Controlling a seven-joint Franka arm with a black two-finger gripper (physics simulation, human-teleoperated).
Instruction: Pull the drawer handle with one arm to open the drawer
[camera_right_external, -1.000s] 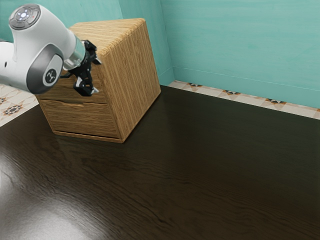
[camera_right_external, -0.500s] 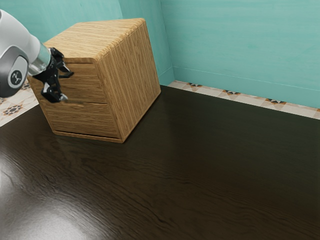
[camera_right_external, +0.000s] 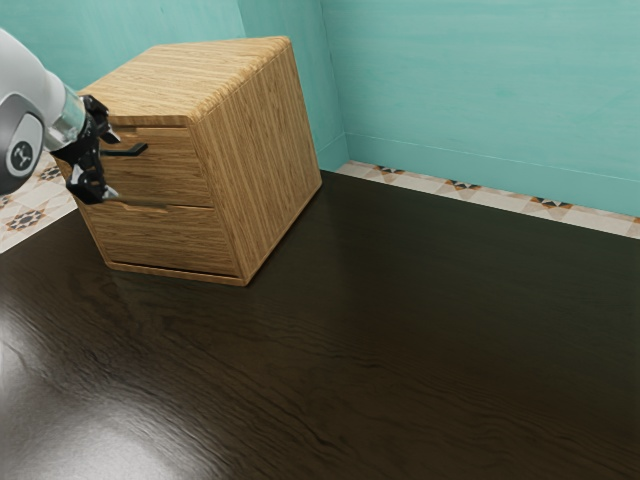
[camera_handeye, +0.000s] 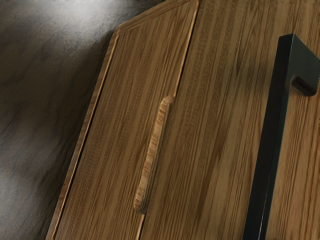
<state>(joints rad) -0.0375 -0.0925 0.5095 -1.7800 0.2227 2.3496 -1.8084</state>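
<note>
At the exterior view's left, the gripper (camera_right_external: 92, 150) hung before the cabinet's (camera_right_external: 245, 150) top drawer (camera_right_external: 165, 170), fingers spread, gripping nothing. Black handle (camera_right_external: 128, 150) just beside them. Cabinet on desk (camera_right_external: 400, 350).

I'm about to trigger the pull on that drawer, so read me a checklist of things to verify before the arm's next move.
1. Gripper jaws open: ok, they stand apart.
2. Black handle gripped: not ok, the gripper sits at its end without closing on it.
3. Upper drawer shut, ready to pull: ok, its front looks flush with the lower drawer.
4. Hand lined up with the handle: cannot tell; the wrist view has it off centre, with the wooden pull nearer the middle.
</note>
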